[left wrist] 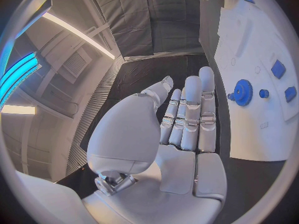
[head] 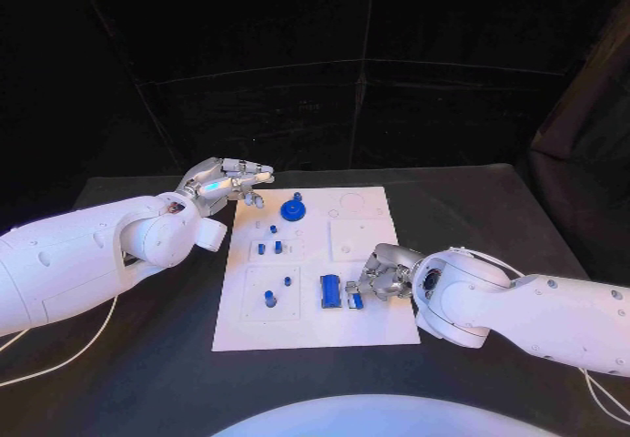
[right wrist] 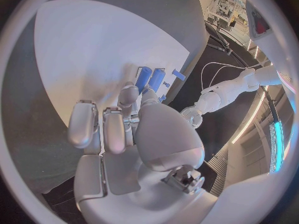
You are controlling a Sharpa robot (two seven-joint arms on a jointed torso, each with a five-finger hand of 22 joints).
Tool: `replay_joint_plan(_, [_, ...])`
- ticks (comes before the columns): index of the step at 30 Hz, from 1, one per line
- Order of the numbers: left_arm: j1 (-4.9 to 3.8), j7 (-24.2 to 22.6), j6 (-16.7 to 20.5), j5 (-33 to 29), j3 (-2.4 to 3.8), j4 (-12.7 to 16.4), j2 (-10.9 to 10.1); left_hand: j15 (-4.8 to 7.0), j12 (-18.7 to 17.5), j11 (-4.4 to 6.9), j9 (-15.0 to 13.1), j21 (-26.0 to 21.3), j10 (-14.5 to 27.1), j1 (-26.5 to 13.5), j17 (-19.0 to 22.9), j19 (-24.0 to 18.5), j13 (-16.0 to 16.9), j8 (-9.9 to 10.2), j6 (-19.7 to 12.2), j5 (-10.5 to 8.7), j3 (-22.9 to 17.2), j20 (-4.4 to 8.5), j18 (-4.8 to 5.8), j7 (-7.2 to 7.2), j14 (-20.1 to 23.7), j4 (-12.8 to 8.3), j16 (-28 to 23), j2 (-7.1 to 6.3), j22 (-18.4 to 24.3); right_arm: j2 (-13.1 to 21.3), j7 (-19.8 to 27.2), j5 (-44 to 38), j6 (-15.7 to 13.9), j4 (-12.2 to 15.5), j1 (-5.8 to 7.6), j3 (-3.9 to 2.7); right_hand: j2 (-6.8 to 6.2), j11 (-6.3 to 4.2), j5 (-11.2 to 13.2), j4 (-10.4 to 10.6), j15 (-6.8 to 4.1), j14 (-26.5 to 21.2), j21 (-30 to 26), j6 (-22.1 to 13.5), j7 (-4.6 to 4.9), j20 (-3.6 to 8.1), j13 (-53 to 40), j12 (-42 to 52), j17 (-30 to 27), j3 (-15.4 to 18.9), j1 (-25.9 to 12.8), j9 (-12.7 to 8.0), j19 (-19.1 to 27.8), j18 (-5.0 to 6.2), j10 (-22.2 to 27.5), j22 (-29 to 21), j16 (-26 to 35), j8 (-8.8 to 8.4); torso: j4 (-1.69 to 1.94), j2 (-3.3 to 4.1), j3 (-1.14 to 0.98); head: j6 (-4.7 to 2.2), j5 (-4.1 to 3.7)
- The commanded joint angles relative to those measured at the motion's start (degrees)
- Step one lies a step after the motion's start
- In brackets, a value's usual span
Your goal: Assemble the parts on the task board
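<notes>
The white task board (head: 373, 320) lies in the middle of the table. On it are a blue gear (head: 293, 212), small blue pegs (head: 269, 247) and, near the front, two blue blocks (head: 331, 289). My right hand (head: 383, 272) hangs over the board's near right part. Its thumb and one finger reach the smaller blue block (head: 354, 299); whether they grip it I cannot tell. The right wrist view has those blocks (right wrist: 151, 78) just beyond the fingertips (right wrist: 128, 93). My left hand (head: 231, 180) hovers at the board's far left corner, holding nothing, its fingers (left wrist: 190, 112) straight beside the gear (left wrist: 243, 92).
Black table (head: 145, 364) lies all around the board, with a dark curtain behind. White cables (head: 66, 350) trail under both arms at the table's sides. Square plates (head: 356, 238) mark the board's far right and near left.
</notes>
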State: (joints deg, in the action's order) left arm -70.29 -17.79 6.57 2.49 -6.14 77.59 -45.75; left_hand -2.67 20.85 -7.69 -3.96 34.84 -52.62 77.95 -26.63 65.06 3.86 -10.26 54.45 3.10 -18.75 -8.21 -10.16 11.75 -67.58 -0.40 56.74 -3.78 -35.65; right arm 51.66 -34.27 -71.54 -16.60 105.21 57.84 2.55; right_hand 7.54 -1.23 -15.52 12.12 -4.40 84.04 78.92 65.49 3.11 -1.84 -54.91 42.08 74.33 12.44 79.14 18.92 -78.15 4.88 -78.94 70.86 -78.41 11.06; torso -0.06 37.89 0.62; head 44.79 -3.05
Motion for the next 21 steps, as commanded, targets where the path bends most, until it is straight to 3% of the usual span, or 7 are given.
replay_joint_plan(1, [-0.09,0.2,-0.8,-0.1,0.05,0.1,0.0,0.14,0.3,-0.12,0.0,-0.3,0.4,0.6,0.1,0.1,-0.1,-0.4,-0.5,0.14,0.0,0.1,-0.33,0.08,0.4,-0.3,-0.2,0.08,0.1,-0.1,0.1,-1.6,-0.4,0.1,0.07,-0.01,0.01,0.05,0.3,0.6,-0.35,3.2,0.2,0.4,0.05,0.06,-0.1,-0.1,0.0,0.0,-0.7,0.0,-0.2,-0.58,-0.4,0.1,-0.1,-0.24,0.0,-0.01,-0.02,-0.04,0.01])
replay_joint_plan(5, [-0.09,0.2,-0.9,-0.1,0.05,0.1,0.0,0.14,0.3,-0.12,0.0,-0.3,0.4,0.6,0.1,0.1,-0.1,-0.4,-0.5,0.14,0.0,0.1,-0.33,0.08,0.4,-0.3,-0.2,0.08,0.1,-0.1,0.0,-2.6,0.0,-0.1,0.07,-0.01,-0.16,0.1,0.3,1.0,-0.31,3.2,0.2,0.4,0.1,0.04,-0.1,-0.3,-0.1,0.1,-1.3,0.0,-0.1,-0.56,-0.4,0.0,-0.1,-0.34,-0.04,-0.03,-0.02,-0.09,-0.02])
replay_joint_plan(8, [-0.09,0.3,-0.9,-0.1,0.05,0.0,0.0,0.14,0.3,-0.12,0.0,-0.3,0.4,0.6,0.1,0.1,-0.1,-0.4,-0.5,0.14,0.0,0.1,-0.33,0.08,0.4,-0.3,-0.2,0.08,0.1,-0.2,-0.1,-3.2,0.6,-0.2,0.07,-0.01,-0.99,0.21,-1.7,2.0,-0.2,3.1,0.1,0.5,0.21,-0.05,0.0,-0.6,-0.3,1.0,-2.8,0.0,0.1,-0.51,-0.3,-0.2,0.1,-0.51,-0.04,-0.02,0.0,-0.08,-0.03])
replay_joint_plan(11, [-0.09,0.3,-0.9,-0.1,0.05,0.0,0.0,0.14,0.3,-0.12,0.0,-0.3,0.4,0.6,0.1,0.1,-0.1,-0.4,-0.5,0.14,0.0,0.1,-0.33,0.08,0.4,-0.3,-0.2,0.08,0.1,-0.2,-0.2,-3.9,1.3,-0.4,0.07,-0.01,-1.76,0.35,-1.9,2.9,-0.09,3.1,-0.1,0.5,0.35,-0.15,0.2,-1.1,-0.5,2.1,-4.2,0.0,0.3,-0.44,-0.1,-0.5,0.3,-0.66,-0.06,0.0,0.01,-0.09,-0.04])
replay_joint_plan(16, [-0.09,0.4,-0.9,-0.1,0.05,0.1,0.0,0.14,0.3,-0.12,0.0,-0.3,0.4,0.6,0.1,0.1,-0.1,-0.4,-0.5,0.14,0.0,0.1,-0.33,0.08,0.4,-0.3,-0.2,0.08,0.1,-0.3,-0.3,-4.5,2.2,-0.6,0.07,-0.01,-2.35,0.42,1.2,4.1,-0.02,3.0,-0.3,0.6,0.38,-0.27,0.2,-1.5,-0.8,3.7,-6.0,0.2,0.5,-0.36,0.0,-0.8,0.6,-0.83,-0.02,0.01,0.01,-0.06,-0.08])
replay_joint_plan(21, [-0.09,0.5,-1.0,-0.1,0.05,0.1,0.0,0.14,0.3,-0.12,0.0,-0.3,0.4,0.6,0.1,0.1,-0.1,-0.4,-0.5,0.14,0.0,0.1,-0.33,0.08,0.4,-0.3,-0.2,0.08,0.1,-0.4,-0.3,-4.7,2.8,-0.7,0.07,-0.01,-2.29,0.43,2.1,4.3,-0.01,3.0,-0.4,0.6,0.39,-0.29,0.1,-1.6,-0.8,4.1,-6.5,0.3,0.6,-0.34,0.0,-0.8,0.6,-0.89,-0.01,-0.02,0.02,-0.06,-0.1])
